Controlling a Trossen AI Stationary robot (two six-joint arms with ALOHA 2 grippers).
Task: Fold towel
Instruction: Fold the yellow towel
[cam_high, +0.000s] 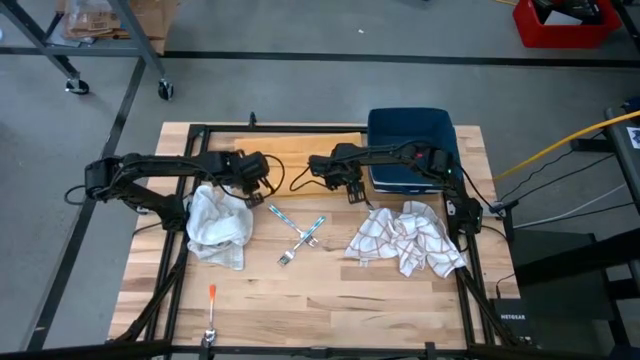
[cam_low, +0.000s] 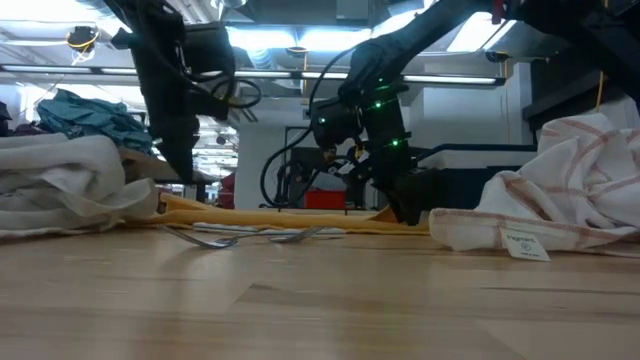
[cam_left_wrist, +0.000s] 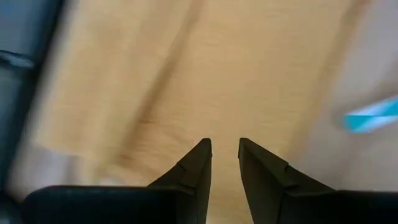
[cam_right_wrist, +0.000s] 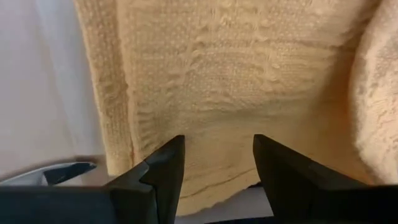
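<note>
Towel, yellow (cam_right_wrist: 236, 81), fills my right wrist view: a knit sheet lying flat under the right gripper (cam_right_wrist: 212, 171), whose fingers stand wide apart with nothing between them. I judge they are poised over one edge of it to take a hold. From above I place that gripper (cam_high: 352, 188) at the back middle of the counter (cam_high: 330, 300), beside the dark blue bin (cam_high: 412, 140), and the cloth can be picked out there; the low view gives only a thin yellow strip (cam_low: 290, 218) behind the forks (cam_low: 240, 237).

Left gripper (cam_left_wrist: 225, 165) sits over the yellow cloth, fingers nearly together, a narrow gap, holding nothing; overhead it is (cam_high: 262, 183) at the back edge of the crumpled white cloth (cam_high: 218, 225). Its wrist view is smeared, and I cannot name the blue streak at one side.

A checked cloth (cam_high: 408, 240) lies bunched on the right. How far the yellow sheet extends, and whether it is already doubled, I cannot tell
</note>
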